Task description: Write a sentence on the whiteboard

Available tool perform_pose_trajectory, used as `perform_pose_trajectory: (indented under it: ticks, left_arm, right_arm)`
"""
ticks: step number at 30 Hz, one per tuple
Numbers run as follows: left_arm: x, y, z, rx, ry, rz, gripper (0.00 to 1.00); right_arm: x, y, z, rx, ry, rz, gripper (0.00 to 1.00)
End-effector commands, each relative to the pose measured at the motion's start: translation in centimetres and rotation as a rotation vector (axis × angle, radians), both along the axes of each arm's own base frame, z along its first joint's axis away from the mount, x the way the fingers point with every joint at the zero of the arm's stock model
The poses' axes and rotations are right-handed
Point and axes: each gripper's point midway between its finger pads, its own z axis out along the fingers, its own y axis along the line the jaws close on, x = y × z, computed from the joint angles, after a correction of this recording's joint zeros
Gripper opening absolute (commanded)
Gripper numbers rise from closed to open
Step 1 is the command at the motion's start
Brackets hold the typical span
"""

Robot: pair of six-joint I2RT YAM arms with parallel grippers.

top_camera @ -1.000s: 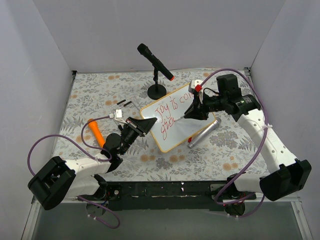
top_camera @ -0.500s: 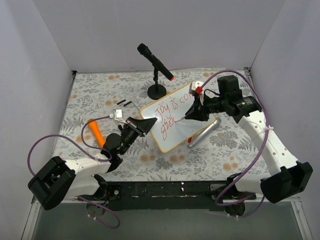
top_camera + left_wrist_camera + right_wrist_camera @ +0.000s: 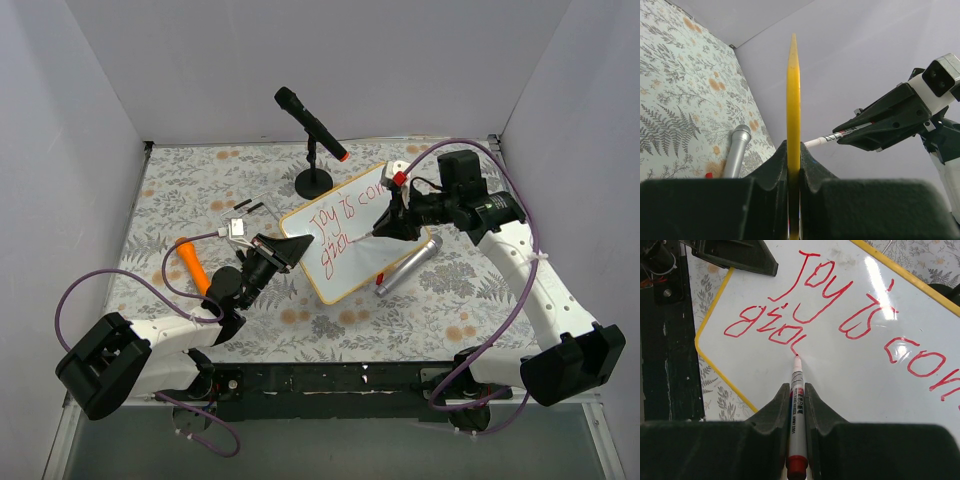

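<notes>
Right tool [image 3: 797,388], clamped on the marker [image 3: 796,412], has barely moved, tip touching the sentence [image 3: 849,326].

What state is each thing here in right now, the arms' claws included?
whiteboard: clamped at its edge by the left gripper.
sentence: two red lines, the second only a few letters.
marker: uncapped, tip at the second line's end.
left gripper: shut on the whiteboard.
right gripper: shut on the marker.
silver microphone: lying flat by the whiteboard.
black microphone: tilted on its stand.
</notes>
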Motion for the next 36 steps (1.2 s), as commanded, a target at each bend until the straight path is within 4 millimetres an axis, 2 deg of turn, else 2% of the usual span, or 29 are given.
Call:
perform_pose_trajectory:
  ticks: [1, 11, 16, 30, 36]
  left_arm:
    - [-1.4, 1.0, 6.3, -0.175, -0.139, -0.017, 0.00]
    - [-1.3, 0.8, 6.3, -0.172, -0.138, -0.021, 0.00]
    - [-1.3, 0.7, 6.2, -0.173, -0.136, -0.024, 0.00]
    - [-1.2, 0.6, 6.0, -0.172, -0.135, -0.025, 0.00]
    - [-1.1, 0.8, 6.1, -0.168, -0.136, -0.016, 0.00]
  right_arm:
    - [1.0, -0.3, 1.3, -0.001, -0.040, -0.026, 0.01]
    - [2.6, 0.3, 2.5, 0.026, -0.057, -0.037, 0.01]
    - [3.2, 0.5, 2.4, 0.030, -0.046, -0.045, 0.01]
    - [3.3, 0.7, 2.4, 0.038, -0.036, -0.044, 0.01]
    - [2.6, 0.3, 1.4, 0.023, -0.027, -0.043, 0.01]
